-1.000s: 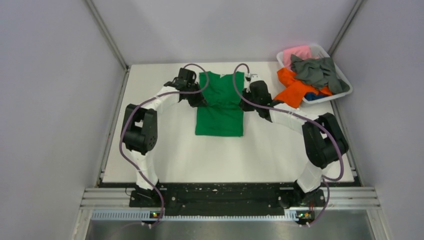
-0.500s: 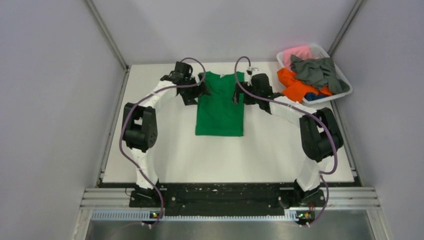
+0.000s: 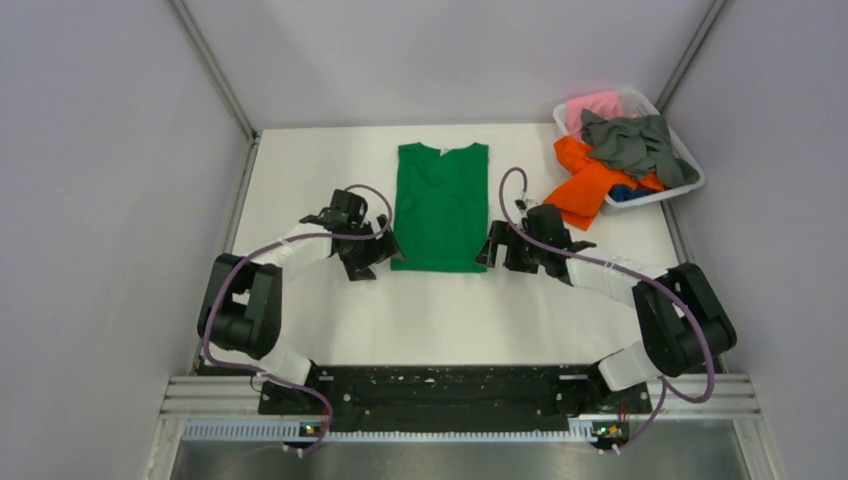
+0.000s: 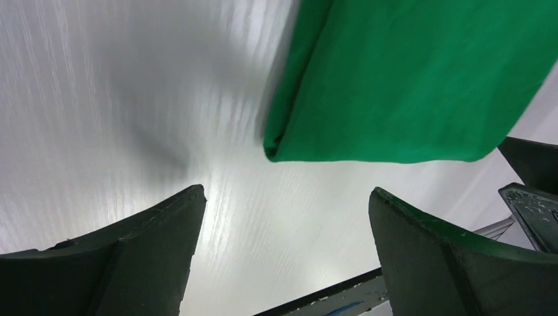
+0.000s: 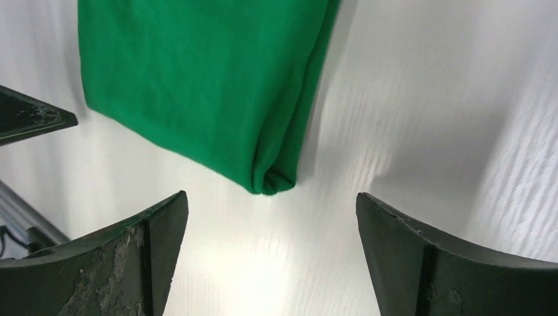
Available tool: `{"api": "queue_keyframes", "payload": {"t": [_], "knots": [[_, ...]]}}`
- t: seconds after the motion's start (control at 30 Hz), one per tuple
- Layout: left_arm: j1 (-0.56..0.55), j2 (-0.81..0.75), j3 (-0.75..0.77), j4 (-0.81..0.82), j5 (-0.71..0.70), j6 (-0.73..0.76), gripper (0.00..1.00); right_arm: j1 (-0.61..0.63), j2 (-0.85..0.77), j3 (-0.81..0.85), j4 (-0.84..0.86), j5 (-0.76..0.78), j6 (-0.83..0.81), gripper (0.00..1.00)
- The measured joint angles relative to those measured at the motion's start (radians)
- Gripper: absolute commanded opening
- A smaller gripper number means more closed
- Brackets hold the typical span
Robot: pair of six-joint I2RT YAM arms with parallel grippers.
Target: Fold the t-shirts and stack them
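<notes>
Status: left gripper (image 3: 382,247) and right gripper (image 3: 493,247) both spread wide, empty | green t-shirt (image 3: 441,205) flat on table (image 3: 300,310), sides folded in, hem corners just ahead of each | risk: pinch could catch top layer only, fold skews

Five t-shirts are counted: one green t-shirt (image 3: 441,205), one orange t-shirt (image 3: 585,180), one dark grey t-shirt (image 3: 635,145), one pink t-shirt (image 3: 592,104) and one blue t-shirt (image 3: 622,192) (the last only glimpsed). One white basket (image 3: 668,195) and one table (image 3: 450,310) are seen. Two grippers are counted: the left gripper (image 3: 385,252) and the right gripper (image 3: 492,250).
</notes>
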Motion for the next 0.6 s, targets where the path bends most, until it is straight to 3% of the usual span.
{"api": "queue_keyframes", "payload": {"t": [0.07,0.13,0.23,0.6], "knots": [[0.0,0.005,-0.028,0.002,0.008,-0.006,0.96,0.0,0.003,-0.025,-0.005,-0.027,0.031,0.91],[0.0,0.02,-0.033,0.017,0.02,-0.017,0.83,0.0,0.027,-0.026,0.008,-0.058,0.06,0.86],[0.0,0.045,-0.033,0.055,0.034,-0.028,0.73,0.002,0.069,-0.026,0.038,-0.089,0.098,0.76],[-0.004,0.085,-0.053,0.119,0.079,-0.051,0.53,0.036,0.115,-0.02,0.067,-0.087,0.146,0.54]]}}
